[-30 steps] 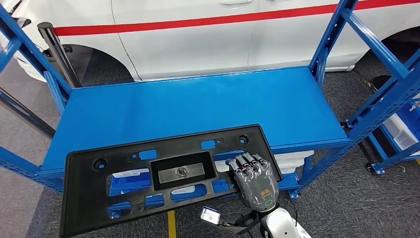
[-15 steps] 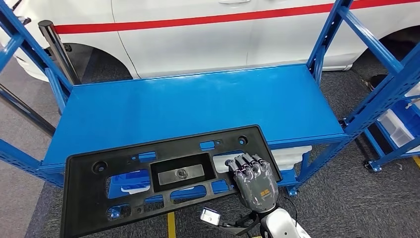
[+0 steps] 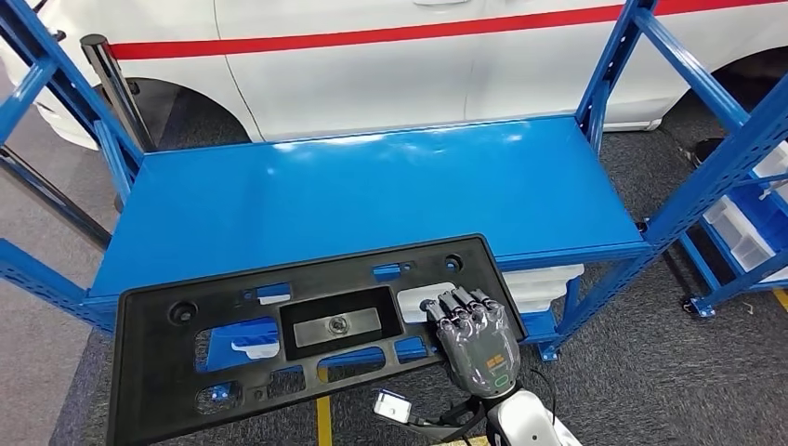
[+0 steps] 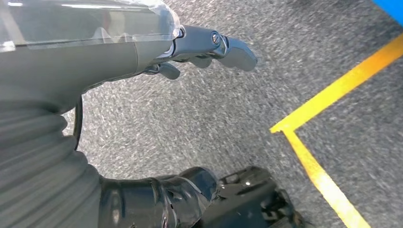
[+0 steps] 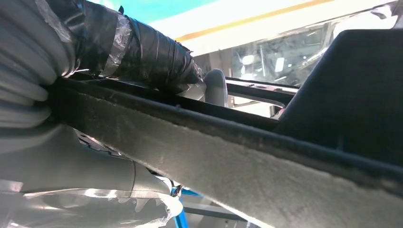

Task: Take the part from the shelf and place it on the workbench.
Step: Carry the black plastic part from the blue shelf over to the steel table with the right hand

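Head view, part: a flat, black, matte plastic panel (image 3: 307, 339), long and rectangular with rounded corners, pierced by cut-outs and round holes, with a recessed rectangular pocket at its middle holding a grey metal fitting. It hangs in front of the near edge of the blue shelf, over the grey carpet.
Head view, right robot hand (image 3: 476, 339): glossy dark grey fingers lie over the panel's right end, gripping it; a silver wrist follows below.
Head view, shelf (image 3: 372, 195): smooth, shiny blue metal deck on perforated blue uprights; white plastic bins sit on the level beneath.
Head view, background: a white car body with a red stripe (image 3: 372, 39).
Left wrist view, left robot hand (image 4: 209, 45): grey ribbed cover, fingers loosely apart, holding nothing, above speckled grey carpet with a yellow painted line (image 4: 313, 161).
Right wrist view, grip: the panel's rough, thick black edge (image 5: 228, 156) runs across, clamped between the taped dark thumb (image 5: 142, 52) and the fingers.
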